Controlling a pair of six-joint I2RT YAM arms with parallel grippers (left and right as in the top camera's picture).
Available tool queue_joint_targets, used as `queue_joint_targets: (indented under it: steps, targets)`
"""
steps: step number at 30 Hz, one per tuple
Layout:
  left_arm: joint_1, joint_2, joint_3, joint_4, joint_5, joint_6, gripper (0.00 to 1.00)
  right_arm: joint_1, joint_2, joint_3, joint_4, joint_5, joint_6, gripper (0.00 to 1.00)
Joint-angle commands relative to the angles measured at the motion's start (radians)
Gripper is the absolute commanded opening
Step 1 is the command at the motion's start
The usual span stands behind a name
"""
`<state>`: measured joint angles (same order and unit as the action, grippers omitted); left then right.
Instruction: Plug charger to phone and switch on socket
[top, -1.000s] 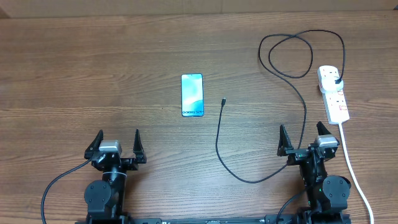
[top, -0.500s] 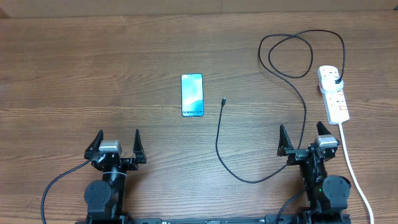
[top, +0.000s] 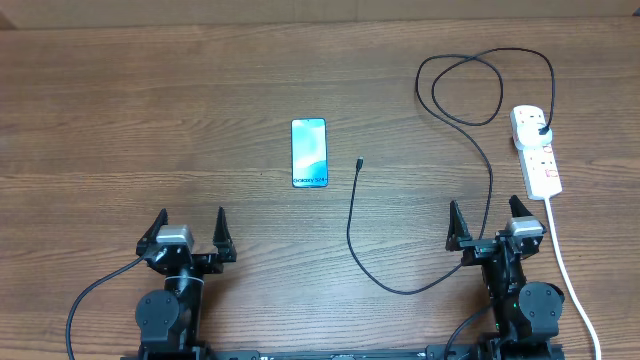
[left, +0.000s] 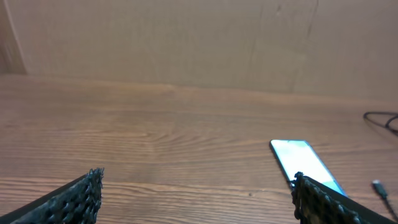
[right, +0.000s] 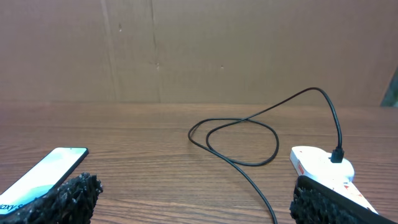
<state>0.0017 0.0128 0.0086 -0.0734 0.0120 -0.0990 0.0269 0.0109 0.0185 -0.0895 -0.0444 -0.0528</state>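
Blue-teal rectangular phone (top: 309, 153) and thin black charger cable (top: 349, 222) lie unmoved; left gripper (top: 190, 224) and right gripper (top: 485, 217) stay spread wide.

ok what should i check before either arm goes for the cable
1. left gripper open and empty: ok
2. right gripper open and empty: ok
3. charger tip lying free, right of the phone and not touching it: ok
4. phone flat, screen up, nothing on it: ok
5. which phone edge has the port: cannot tell
6. black plug seated in the socket: ok; switch position: cannot tell
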Motion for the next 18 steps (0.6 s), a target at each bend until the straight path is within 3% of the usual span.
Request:
queue_joint_targets:
  steps: [1, 4, 8, 12, 18]
  targets:
    - [0.004, -0.008, -0.004, 0.039, 0.053, -0.187, 1.0, 0.005, -0.008, -0.01, 0.008, 0.006, -0.004, 1.0]
    - [0.005, -0.008, -0.004, 0.106, 0.235, -0.367, 1.0, 0.005, -0.008, -0.01, 0.008, 0.006, -0.004, 1.0]
    - [0.005, -0.008, -0.003, 0.29, 0.303, -0.366, 1.0, 0.005, -0.008, -0.01, 0.008, 0.006, -0.004, 1.0]
    - [0.005, -0.008, 0.053, 0.45, 0.274, -0.318, 1.0, 0.005, -0.008, -0.01, 0.008, 0.006, -0.004, 1.0]
    - [0.005, 0.021, 0.301, 0.227, 0.188, -0.174, 1.0, 0.005, -0.008, -0.01, 0.008, 0.006, -0.004, 1.0]
